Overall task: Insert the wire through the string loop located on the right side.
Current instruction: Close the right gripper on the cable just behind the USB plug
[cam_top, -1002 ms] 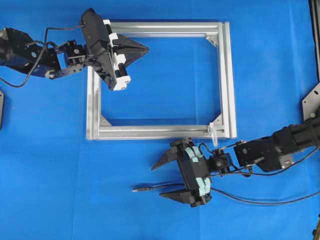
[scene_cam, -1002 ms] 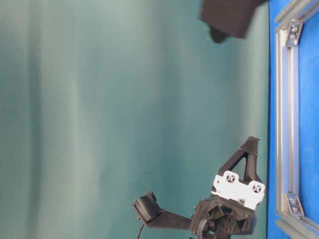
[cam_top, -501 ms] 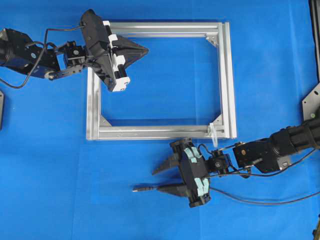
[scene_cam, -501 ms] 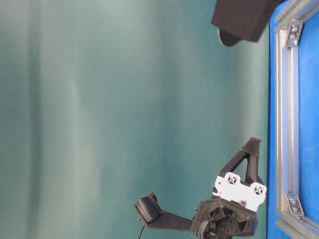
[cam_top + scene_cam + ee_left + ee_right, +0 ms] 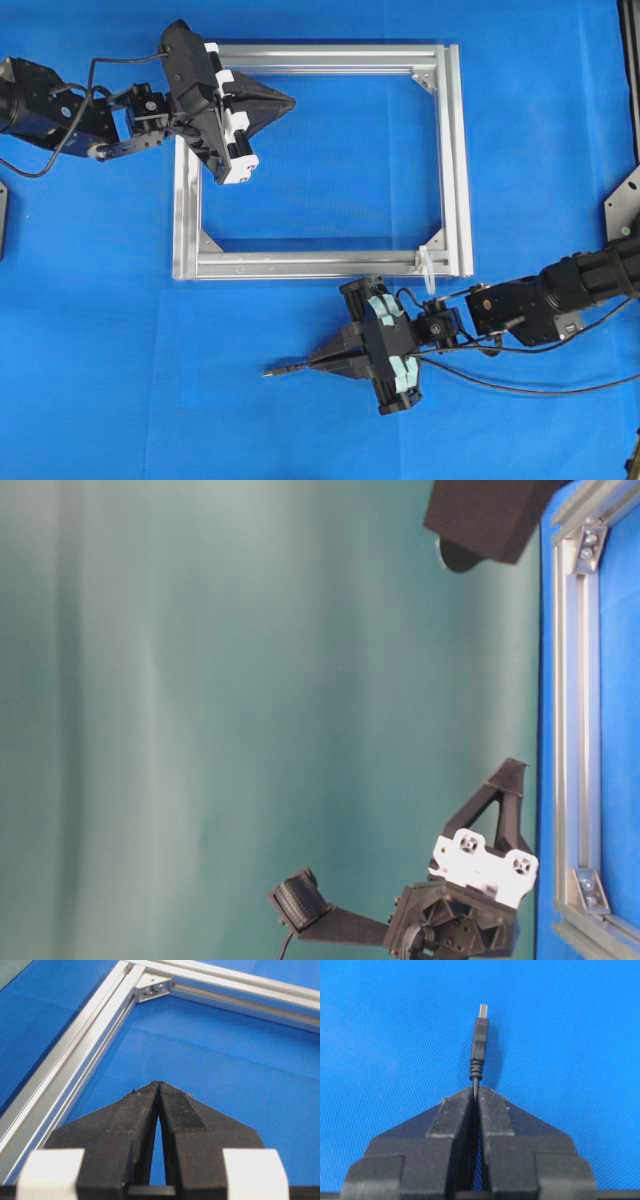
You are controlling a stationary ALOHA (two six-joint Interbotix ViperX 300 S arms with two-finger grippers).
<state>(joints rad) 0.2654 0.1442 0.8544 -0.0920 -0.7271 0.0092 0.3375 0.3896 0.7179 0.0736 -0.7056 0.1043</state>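
The right gripper (image 5: 318, 362) is sitting low over the blue table (image 5: 320, 160), just below the frame's (image 5: 455, 150) bottom rail, with its jaws pressed together on the wire (image 5: 479, 1047). In the right wrist view the thin cable is running up out of the slit between the two black fingers (image 5: 451, 1115), and the slim plug with its small metal tip is sticking out past them, pointing away from the camera. Seen from overhead, the plug tip (image 5: 272, 372) is poking out to the left of the fingertips, while the rest of the wire is trailing off to the right across the table under the arm.

The loop (image 5: 426, 264) is standing at the frame's lower right corner, white and tiny, just above and to the right of the right gripper's body and apart from the plug.

The left gripper (image 5: 290, 100) is hovering over the frame's upper left corner, its jaws closed together on nothing, tips pointing right into the frame's opening; the left wrist view is showing the fingers (image 5: 142, 1110) meeting above bare blue table
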